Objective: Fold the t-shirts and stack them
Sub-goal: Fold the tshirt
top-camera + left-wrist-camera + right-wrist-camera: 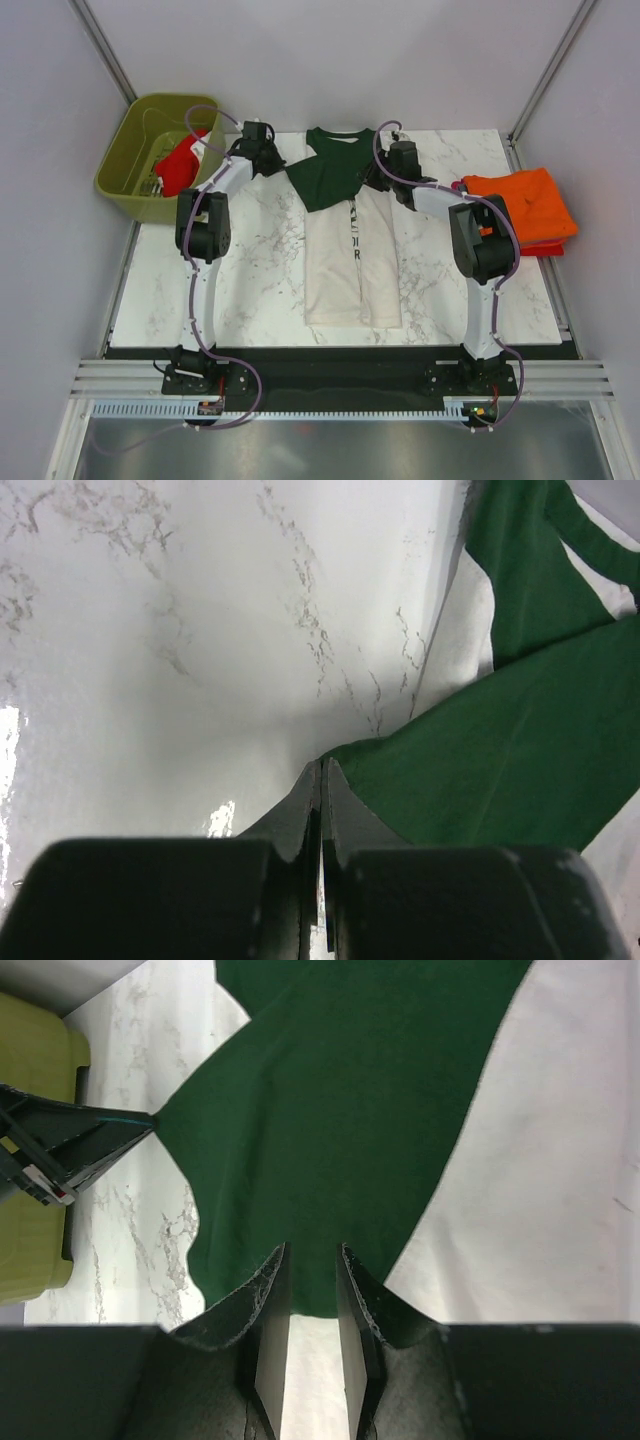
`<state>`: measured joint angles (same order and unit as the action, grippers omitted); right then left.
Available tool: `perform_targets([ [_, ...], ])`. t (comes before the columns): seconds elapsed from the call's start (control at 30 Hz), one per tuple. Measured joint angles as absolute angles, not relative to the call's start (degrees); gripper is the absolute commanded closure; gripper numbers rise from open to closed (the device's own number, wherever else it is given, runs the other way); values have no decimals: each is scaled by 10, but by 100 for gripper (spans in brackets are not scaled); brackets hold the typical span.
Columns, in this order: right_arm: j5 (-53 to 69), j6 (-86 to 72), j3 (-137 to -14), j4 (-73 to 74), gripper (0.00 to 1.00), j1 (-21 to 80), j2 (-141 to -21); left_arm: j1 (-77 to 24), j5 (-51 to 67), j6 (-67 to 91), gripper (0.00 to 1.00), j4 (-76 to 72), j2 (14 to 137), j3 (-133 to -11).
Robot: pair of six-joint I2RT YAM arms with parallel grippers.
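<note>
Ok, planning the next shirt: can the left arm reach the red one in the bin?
Probably not: the left gripper is shut on the green sleeve. Otherwise the red shirt lies uncovered in the nearby bin.

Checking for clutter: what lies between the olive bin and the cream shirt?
Top view: just bare marble table and the left arm, whose left gripper pinches the cream shirt's sleeve.

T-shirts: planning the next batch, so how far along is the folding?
Done: an orange shirt lies folded on the right. In hand: the left gripper pinches the cream shirt's green sleeve. Left: finishing it, plus the red shirt in the bin.
</note>
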<state>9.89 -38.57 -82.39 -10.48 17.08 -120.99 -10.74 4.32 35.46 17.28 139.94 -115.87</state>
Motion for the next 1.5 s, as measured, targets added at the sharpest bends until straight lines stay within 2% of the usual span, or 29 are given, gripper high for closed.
perform_targets([
  [0.67,148,-387,-865,-104,68,178,-1249,-158,32,367,98,175,1379,-1159],
  [1.5,154,-411,-840,-129,69,157,-1253,-216,31,512,98,144,1385,-1187],
])
